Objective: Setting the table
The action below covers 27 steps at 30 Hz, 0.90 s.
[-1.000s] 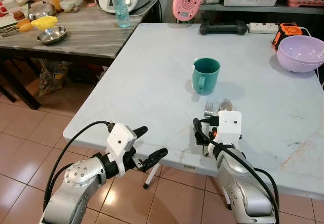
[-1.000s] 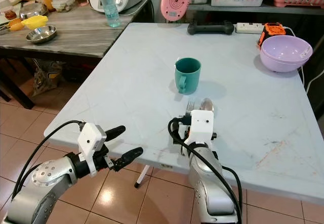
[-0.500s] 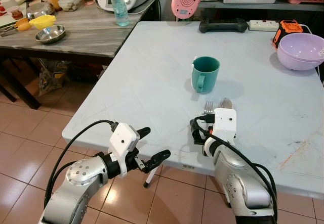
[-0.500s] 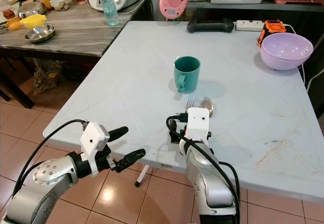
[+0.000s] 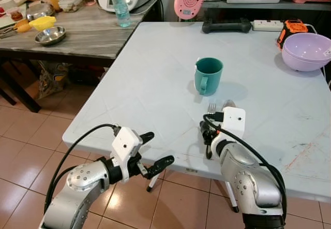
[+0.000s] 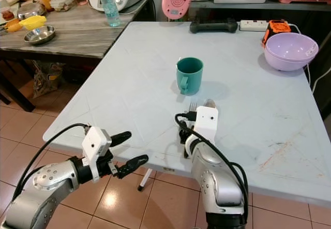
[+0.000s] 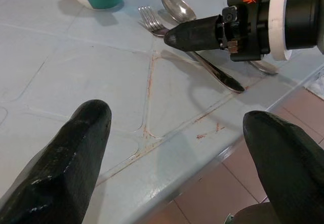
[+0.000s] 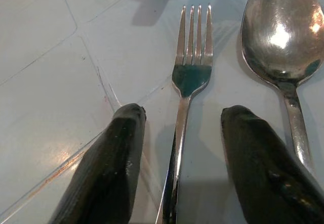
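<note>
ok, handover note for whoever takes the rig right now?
Right gripper: open, low over the light blue table, fingers either side of the fork handle, not closed on it.
Left gripper: open, off the table's near edge over the tiled floor, holding nothing.
Things: fork and spoon lie side by side near the front edge; teal mug just behind them; purple bowl at the far right.
Done: cutlery and mug are on the table.
Left: probably grasp and place the fork, then the spoon; the bowl is likely still to place.

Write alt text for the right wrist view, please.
The right gripper, fingers open, is low over a pale table with a fork lying between its fingers. A spoon lies beside the fork.
</note>
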Available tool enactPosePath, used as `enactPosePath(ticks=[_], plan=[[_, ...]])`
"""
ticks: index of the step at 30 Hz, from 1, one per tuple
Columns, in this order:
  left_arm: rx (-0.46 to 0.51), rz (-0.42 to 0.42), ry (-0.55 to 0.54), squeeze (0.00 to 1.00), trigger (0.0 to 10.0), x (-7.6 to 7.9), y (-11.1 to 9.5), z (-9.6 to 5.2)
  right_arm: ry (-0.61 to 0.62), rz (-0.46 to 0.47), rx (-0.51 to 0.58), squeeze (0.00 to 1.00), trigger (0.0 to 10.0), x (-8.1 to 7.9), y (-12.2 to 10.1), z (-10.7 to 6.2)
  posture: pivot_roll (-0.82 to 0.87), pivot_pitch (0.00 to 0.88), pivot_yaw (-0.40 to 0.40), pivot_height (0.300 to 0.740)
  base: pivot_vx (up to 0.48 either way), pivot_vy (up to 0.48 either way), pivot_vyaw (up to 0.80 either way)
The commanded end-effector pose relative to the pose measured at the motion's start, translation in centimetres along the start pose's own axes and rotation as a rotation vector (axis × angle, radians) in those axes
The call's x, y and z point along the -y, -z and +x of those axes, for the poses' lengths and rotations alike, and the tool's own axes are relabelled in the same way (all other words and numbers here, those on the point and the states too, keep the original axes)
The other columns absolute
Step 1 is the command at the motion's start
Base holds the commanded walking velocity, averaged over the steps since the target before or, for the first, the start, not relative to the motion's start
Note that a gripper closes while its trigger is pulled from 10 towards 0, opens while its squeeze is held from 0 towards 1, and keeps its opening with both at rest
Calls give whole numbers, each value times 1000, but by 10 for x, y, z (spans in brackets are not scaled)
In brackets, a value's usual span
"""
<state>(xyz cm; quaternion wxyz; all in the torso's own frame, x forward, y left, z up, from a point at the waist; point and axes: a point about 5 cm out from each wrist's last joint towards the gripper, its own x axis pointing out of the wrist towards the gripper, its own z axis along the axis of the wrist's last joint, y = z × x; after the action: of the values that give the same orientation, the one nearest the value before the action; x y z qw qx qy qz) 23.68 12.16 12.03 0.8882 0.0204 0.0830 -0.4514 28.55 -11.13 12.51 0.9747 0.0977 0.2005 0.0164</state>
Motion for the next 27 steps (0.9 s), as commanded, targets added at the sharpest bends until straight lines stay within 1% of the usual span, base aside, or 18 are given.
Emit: enactPosePath(ticks=[1,16,23,25,26,27], plan=[[-25,-10,-2,0,10000,-1,5,-3,-132,98,-109,0,0,-35,19,-3,-117,106,121,740,0,0,0],[-35,-25,-15,0,10000,-5,14,-3,-115,76,-153,0,0,-30,24,-4,-116,106,117,740,0,0,0],[-42,-27,-20,0,10000,-8,19,-4,-104,25,-159,0,0,-24,29,-5,-118,108,121,740,0,0,0],[-41,-26,-21,0,10000,-8,20,-3,-103,-29,-148,0,0,-21,30,-5,-120,109,120,740,0,0,0],[-41,-26,-21,0,10000,-8,20,-3,-103,-29,-148,0,0,-21,30,-5,-120,109,120,740,0,0,0],[-41,-26,-21,0,10000,-8,20,-3,-102,-57,-143,0,0,-19,31,-5,-120,109,120,740,0,0,0]])
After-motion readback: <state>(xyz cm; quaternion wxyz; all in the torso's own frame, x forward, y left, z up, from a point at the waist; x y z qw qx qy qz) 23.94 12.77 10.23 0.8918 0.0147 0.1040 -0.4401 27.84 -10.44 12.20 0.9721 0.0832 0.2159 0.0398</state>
